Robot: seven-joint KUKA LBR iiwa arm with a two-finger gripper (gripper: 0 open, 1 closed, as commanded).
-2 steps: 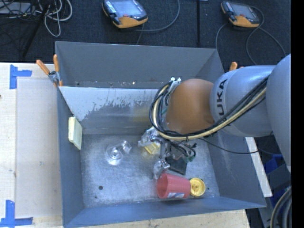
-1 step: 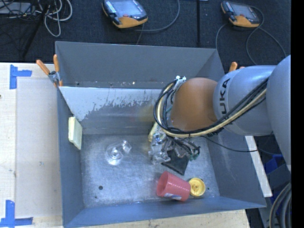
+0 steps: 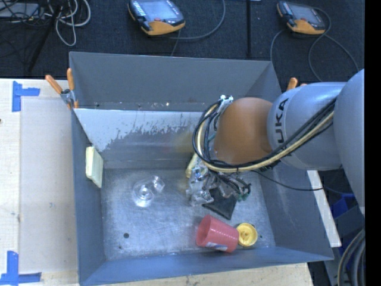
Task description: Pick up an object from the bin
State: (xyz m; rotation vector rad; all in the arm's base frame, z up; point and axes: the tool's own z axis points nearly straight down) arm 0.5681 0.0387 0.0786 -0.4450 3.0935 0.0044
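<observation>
Hovering low at the middle of the bin (image 3: pixel 166 225), the gripper (image 3: pixel 204 190) is over a flat black piece (image 3: pixel 223 207); whether it is spread or closed I cannot tell. A red cup (image 3: pixel 214 233) lies on its side nearby. Best to descend straight, centred on the black piece, keeping clear of the cup.

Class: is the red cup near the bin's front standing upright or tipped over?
Tipped over: the red cup lies on its side, its tapered wall facing the camera.

1 oblique overhead view onto bin (image 3: pixel 178 88)
</observation>
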